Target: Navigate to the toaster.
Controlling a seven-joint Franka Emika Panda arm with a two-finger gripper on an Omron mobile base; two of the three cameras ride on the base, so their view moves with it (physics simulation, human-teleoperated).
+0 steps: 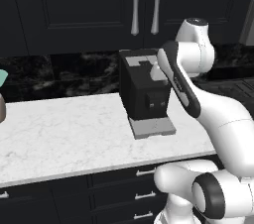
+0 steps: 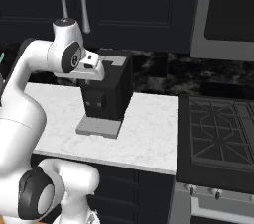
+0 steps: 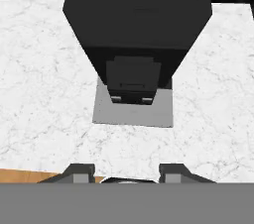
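The toaster is out of view. In front of me a tall black coffee machine (image 1: pixel 145 91) (image 2: pixel 106 89) (image 3: pixel 136 25) with a grey drip tray (image 3: pixel 133 111) stands on the white marble counter (image 1: pixel 64 134) (image 2: pixel 149 134). My gripper (image 3: pixel 126 172) hangs above the counter's front edge, just short of the drip tray. Its two fingertips (image 3: pixel 79 170) stand wide apart and hold nothing, so it is open. My arm bends over the counter, with the hand (image 2: pixel 93 67) in front of the machine's top.
A black gas stove (image 2: pixel 218 134) adjoins the counter on the right. Dark upper cabinets with long silver handles (image 1: pixel 146 5) hang above. A teal and brown object (image 1: pixel 2 99) peeks in at the counter's far left. Dark drawers (image 1: pixel 114 193) run below.
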